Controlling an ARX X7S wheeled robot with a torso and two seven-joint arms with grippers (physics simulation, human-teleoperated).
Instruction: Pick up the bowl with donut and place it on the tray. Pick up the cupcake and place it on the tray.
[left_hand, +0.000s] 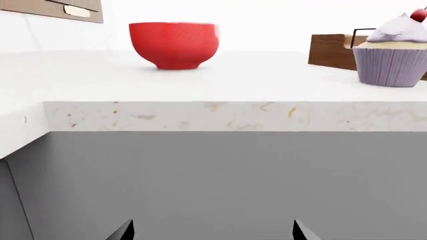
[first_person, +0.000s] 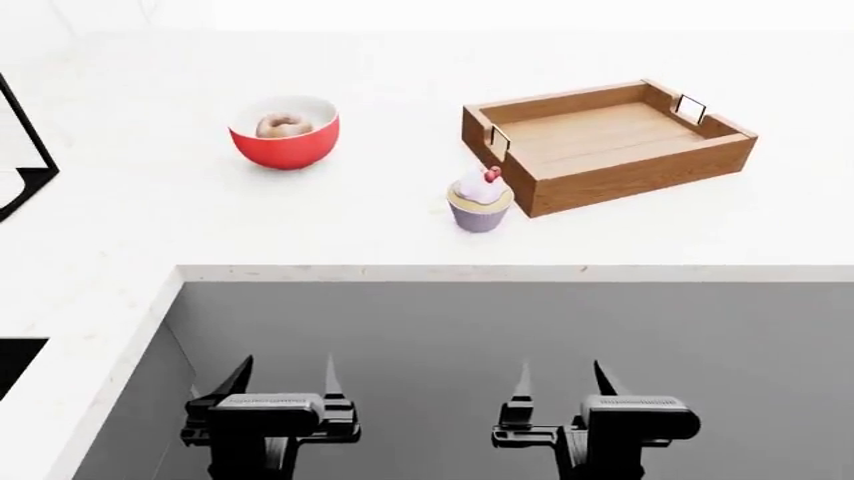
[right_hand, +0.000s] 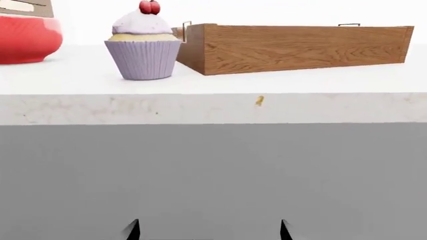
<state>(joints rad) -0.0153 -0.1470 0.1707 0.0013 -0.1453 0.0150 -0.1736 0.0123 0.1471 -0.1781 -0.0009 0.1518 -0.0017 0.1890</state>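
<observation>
Progress: nothing placed so far; both the bowl move and the cupcake move are left to do
Bowl (first_person: 284, 140): red, upright on the white counter (first_person: 400, 240), well left of the tray, with the donut (first_person: 283, 126) lying inside it
Cupcake (first_person: 479, 201): standing on the counter just beside the tray's near left corner, not in it
Tray (first_person: 627, 172): wooden, bare inside, set at an angle at the right of the counter
Left gripper (first_person: 287, 378): below and in front of the counter edge, fingers spread wide, holding nothing
Right gripper (first_person: 561, 378): same height, fingers spread wide, holding nothing
Wrist views: each looks level across the counter edge, only the fingertips showing
Likely first step: the left arm rising and reaching for the bowl, judging by the task order
</observation>
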